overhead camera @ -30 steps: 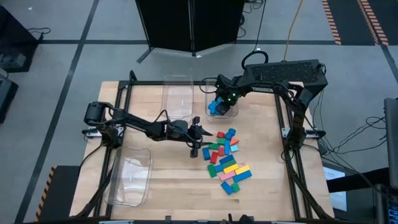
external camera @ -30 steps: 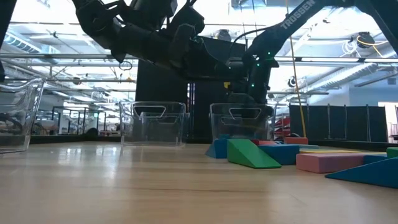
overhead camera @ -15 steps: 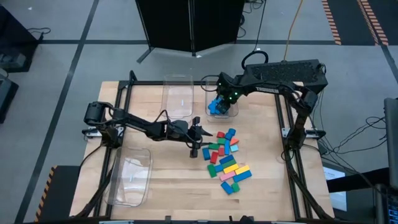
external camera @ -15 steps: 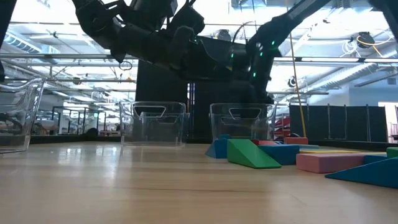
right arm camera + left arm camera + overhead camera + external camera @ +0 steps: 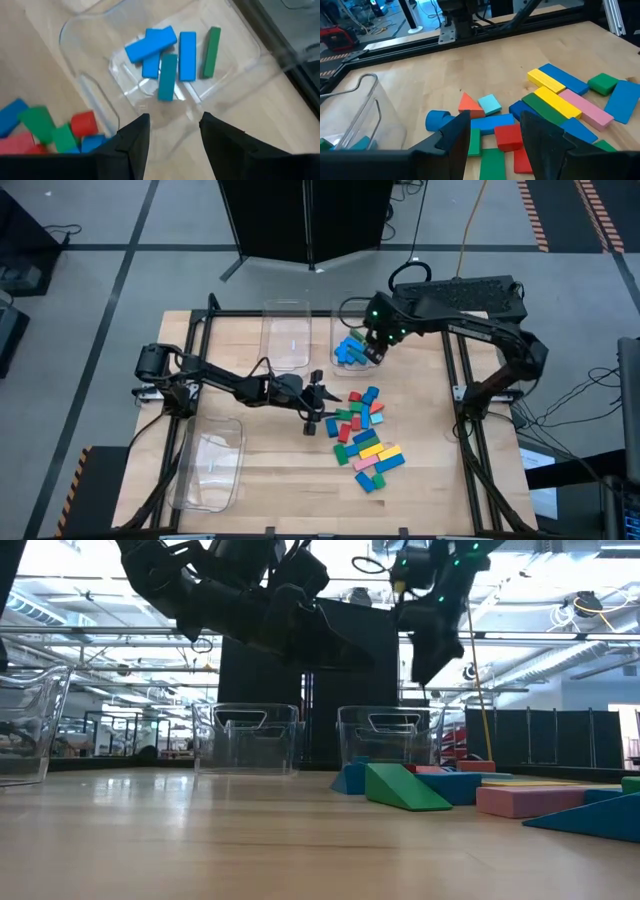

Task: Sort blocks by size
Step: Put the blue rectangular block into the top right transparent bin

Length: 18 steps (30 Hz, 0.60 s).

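A pile of coloured blocks (image 5: 362, 435) lies on the table right of centre; it also shows in the left wrist view (image 5: 545, 100) and the low view (image 5: 440, 785). My left gripper (image 5: 318, 400) hovers open and empty at the pile's left edge, one finger (image 5: 455, 135) above the end of a green block. My right gripper (image 5: 375, 345) is open and empty above the far right clear bin (image 5: 356, 330). Several blue blocks, one teal and one green block (image 5: 167, 60) lie in that bin, one blue block across another.
A second clear bin (image 5: 285, 335) stands at the far middle, and a third (image 5: 212, 465) at the near left; no block shows in either. A black frame (image 5: 200, 330) runs around the table. Bare wood lies between the bins and the pile.
My right gripper has risen out of the far right bin and gone a little toward the table's right edge; in the low view it has climbed well above the bin's rim. The blue blocks stay in the bin.
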### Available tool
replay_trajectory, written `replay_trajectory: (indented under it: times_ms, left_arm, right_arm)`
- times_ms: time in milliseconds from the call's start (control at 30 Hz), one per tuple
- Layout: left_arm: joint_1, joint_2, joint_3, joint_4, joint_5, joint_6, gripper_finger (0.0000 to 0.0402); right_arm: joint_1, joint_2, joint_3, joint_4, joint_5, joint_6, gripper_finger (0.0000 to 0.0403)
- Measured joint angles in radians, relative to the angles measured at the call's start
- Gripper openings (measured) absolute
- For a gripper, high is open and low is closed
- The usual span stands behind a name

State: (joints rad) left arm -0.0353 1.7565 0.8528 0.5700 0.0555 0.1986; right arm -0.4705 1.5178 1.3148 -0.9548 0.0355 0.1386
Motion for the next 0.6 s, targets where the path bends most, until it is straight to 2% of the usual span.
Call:
replay_trajectory:
  times_ms: [300, 600]
  left_arm:
    - [-0.001, 0.000, 0.000, -0.013, 0.000, 0.000, 0.0173]
    - [-0.024, 0.000, 0.000, -0.014, -0.001, 0.028, 0.0173]
  right_arm:
    - [0.112, -0.090, 0.000, -0.072, 0.026, 0.045, 0.0169]
    - [0.272, -0.104, 0.000, -0.129, 0.035, 0.097, 0.0169]
